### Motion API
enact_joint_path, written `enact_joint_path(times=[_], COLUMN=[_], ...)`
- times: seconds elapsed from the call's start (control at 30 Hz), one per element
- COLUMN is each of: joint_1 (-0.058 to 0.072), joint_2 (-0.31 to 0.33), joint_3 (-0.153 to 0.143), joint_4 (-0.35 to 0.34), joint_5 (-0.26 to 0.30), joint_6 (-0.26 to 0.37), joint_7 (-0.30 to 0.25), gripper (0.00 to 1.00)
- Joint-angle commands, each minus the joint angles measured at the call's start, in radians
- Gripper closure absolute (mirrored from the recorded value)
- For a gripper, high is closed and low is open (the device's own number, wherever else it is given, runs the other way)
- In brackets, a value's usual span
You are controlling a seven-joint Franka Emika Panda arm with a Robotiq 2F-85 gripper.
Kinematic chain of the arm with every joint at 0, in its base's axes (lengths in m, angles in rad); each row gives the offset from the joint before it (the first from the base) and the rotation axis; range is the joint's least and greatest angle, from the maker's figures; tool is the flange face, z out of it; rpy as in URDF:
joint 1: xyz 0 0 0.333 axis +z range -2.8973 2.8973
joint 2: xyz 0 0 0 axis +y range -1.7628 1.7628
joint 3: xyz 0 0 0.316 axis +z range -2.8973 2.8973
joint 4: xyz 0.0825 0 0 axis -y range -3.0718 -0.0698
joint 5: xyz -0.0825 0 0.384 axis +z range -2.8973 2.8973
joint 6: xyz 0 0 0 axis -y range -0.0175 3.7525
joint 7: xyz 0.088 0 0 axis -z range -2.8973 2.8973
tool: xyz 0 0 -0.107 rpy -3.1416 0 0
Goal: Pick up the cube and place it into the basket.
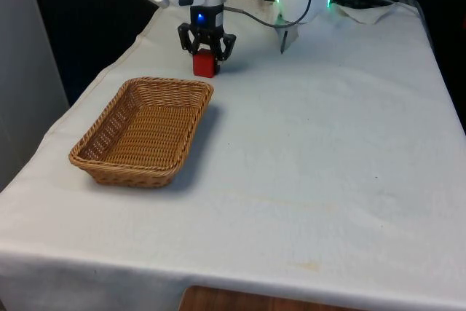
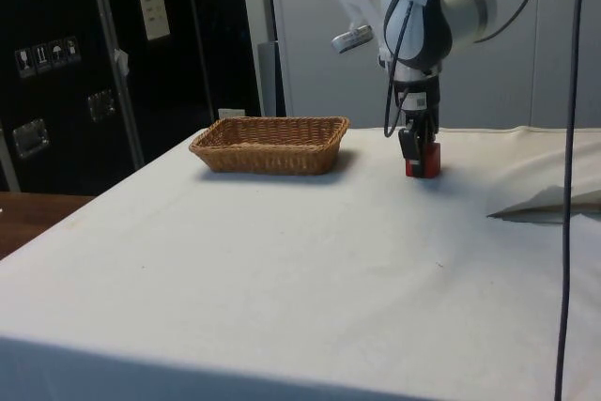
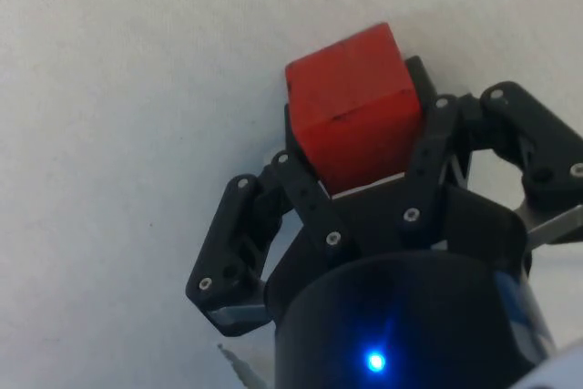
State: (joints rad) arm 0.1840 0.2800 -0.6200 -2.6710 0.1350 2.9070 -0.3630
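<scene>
A red cube (image 1: 205, 65) sits on the white cloth just beyond the far short side of the wicker basket (image 1: 169, 82). My gripper (image 1: 206, 54) comes straight down over the cube, with its black fingers pressed against two opposite sides of it. In the side view the cube (image 2: 423, 161) appears to rest on the cloth under the gripper (image 2: 420, 151), to the right of the basket (image 2: 272, 122). The wrist view shows the cube (image 3: 351, 102) clamped in the gripper (image 3: 357, 127). The basket holds nothing.
Cables and a crumpled white sheet (image 1: 368, 6) lie at the far end of the table on the front view's right. A raised fold of cloth (image 2: 554, 200) lies at the right of the side view. The table's edge runs close along the basket's left side.
</scene>
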Motion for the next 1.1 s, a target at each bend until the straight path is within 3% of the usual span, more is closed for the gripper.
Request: enact_joint_path(times=[0.0, 0.13, 0.17, 0.2, 0.27, 0.4, 0.43, 0.47, 0.7, 0.73, 0.77, 1.03, 1.07], joint_1=[0.0, 0.007, 0.0, 0.009, 0.011, 0.01, 0.0, 0.01, 0.006, 0.0, 0.005, 0.001, 0.0], joint_2=[-0.008, -0.028, -0.023, -0.034, -0.052, -0.078, -0.083, -0.085, -0.133, -0.137, -0.139, -0.186, -0.185], joint_3=[-0.002, -0.02, -0.006, -0.024, -0.034, -0.044, -0.023, -0.046, -0.058, -0.041, -0.059, -0.073, -0.059], joint_4=[-0.001, 0.001, 0.002, 0.002, 0.004, 0.007, 0.0, 0.008, 0.012, 0.002, 0.013, 0.026, 0.014], joint_5=[0.0, -0.013, 0.0, -0.015, -0.024, -0.034, -0.008, -0.036, -0.054, -0.026, -0.056, -0.079, -0.047], joint_6=[0.001, -0.013, -0.004, -0.017, -0.032, -0.05, -0.04, -0.054, -0.084, -0.07, -0.088, -0.135, -0.115], joint_7=[-0.001, -0.001, -0.005, -0.002, -0.003, -0.005, -0.019, -0.007, -0.012, -0.026, -0.013, -0.02, -0.035], gripper=[0.99, 0.99, 0.99, 0.99, 0.99, 0.99, 0.99, 0.99, 0.99, 0.99, 0.99, 0.99, 0.99])
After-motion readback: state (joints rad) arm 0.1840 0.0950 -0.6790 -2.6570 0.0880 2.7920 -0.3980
